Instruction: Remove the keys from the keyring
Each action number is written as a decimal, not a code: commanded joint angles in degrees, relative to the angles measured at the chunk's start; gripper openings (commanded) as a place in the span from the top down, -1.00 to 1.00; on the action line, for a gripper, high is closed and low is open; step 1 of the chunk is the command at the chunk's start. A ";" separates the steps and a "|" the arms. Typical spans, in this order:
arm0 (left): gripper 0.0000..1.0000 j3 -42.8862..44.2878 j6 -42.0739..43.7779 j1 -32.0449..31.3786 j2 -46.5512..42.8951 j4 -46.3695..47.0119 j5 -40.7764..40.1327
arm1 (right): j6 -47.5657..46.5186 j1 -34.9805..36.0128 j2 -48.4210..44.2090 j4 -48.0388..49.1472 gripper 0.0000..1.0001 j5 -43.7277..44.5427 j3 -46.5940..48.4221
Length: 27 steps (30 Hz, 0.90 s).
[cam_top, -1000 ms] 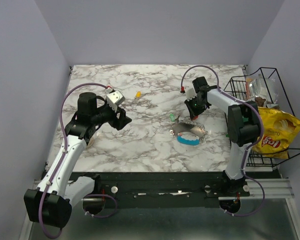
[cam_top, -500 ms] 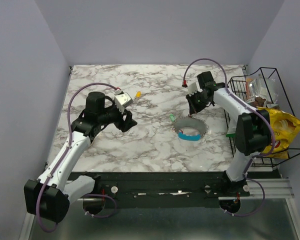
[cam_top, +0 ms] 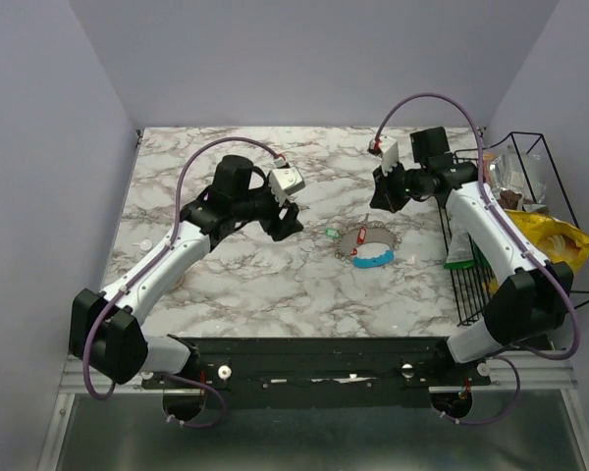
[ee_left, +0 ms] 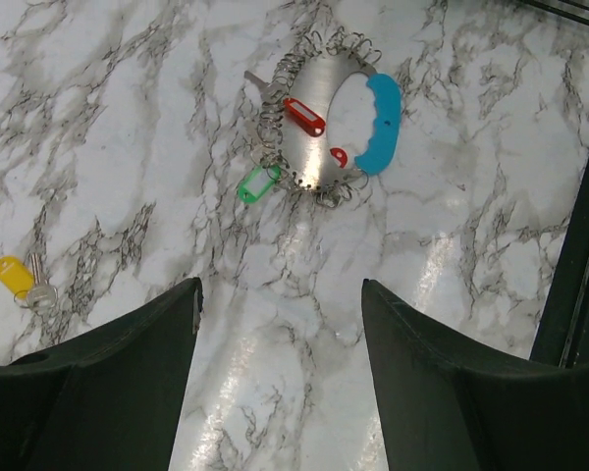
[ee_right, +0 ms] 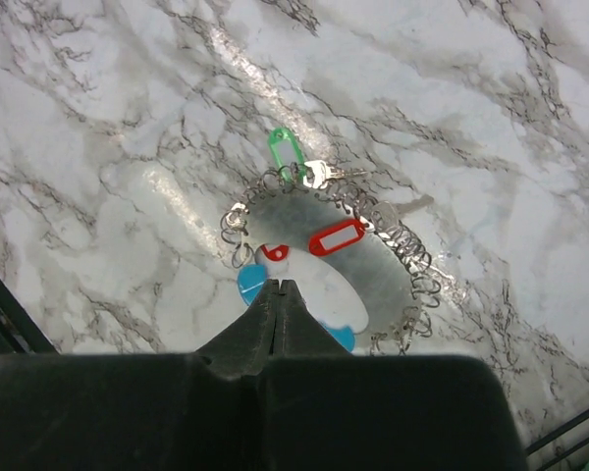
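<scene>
Left wrist view: keyring (ee_left: 312, 147) lies flat, right of centre, with red key (ee_left: 303, 115) and green key (ee_left: 258, 183) apparently attached; yellow key (ee_left: 15, 275) lies apart to the left, already off. Both arms hover: left gripper (ee_left: 280, 289) spread wide and empty, right gripper (ee_right: 277, 287) pinched closed on nothing. Risk: tiny keys slip, or the unpinned keyring drags along when pulled.
</scene>
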 commanded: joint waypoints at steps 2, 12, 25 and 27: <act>-0.50 3.08 -2.01 -0.45 3.27 4.36 -3.56 | 0.99 -0.13 6.04 3.04 0.54 7.62 -1.39; -0.50 -1.85 -0.88 -0.45 -1.74 4.38 -5.93 | 3.91 1.54 23.10 4.90 0.14 12.73 6.25; -0.50 -4.05 -0.44 -0.45 -2.27 4.02 -5.85 | 4.00 3.82 29.52 4.46 0.10 13.26 9.07; -0.50 -4.31 -0.35 -0.45 -2.53 4.11 -5.94 | 4.18 3.83 29.87 4.46 0.15 14.05 9.25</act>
